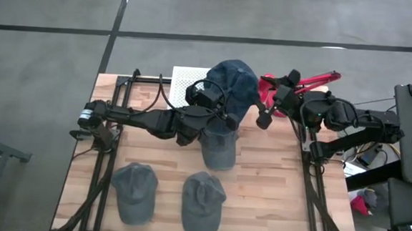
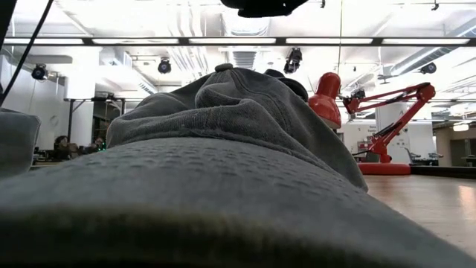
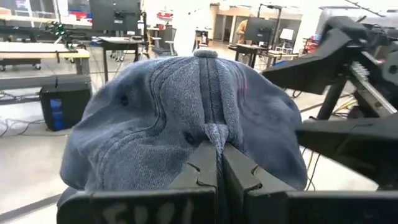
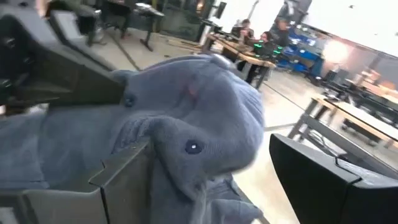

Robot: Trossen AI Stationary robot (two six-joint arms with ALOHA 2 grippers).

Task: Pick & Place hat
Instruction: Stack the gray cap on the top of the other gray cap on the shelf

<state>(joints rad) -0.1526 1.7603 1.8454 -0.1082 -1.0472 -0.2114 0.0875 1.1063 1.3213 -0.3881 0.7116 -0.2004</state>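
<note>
Hat (image 1: pixel 230 88) hung pinched in left gripper (image 3: pixel 217 163) over table (image 1: pixel 273 184); right gripper (image 1: pixel 265 113) released alongside (best lowered slowly, clear of lamp (image 1: pixel 294 83)).

L arm is reaching in from the worktop's left edge toward centre, forearm held high and roughly level. L gripper (image 3: pixel 216 163) is pinching fabric, fingers (image 3: pixel 202 167) pressed tight together. R arm is extending in from the right side, wrist angled inward. R gripper (image 4: pixel 205 168) is standing spread wide, one finger (image 4: pixel 127 163) per side.
</note>
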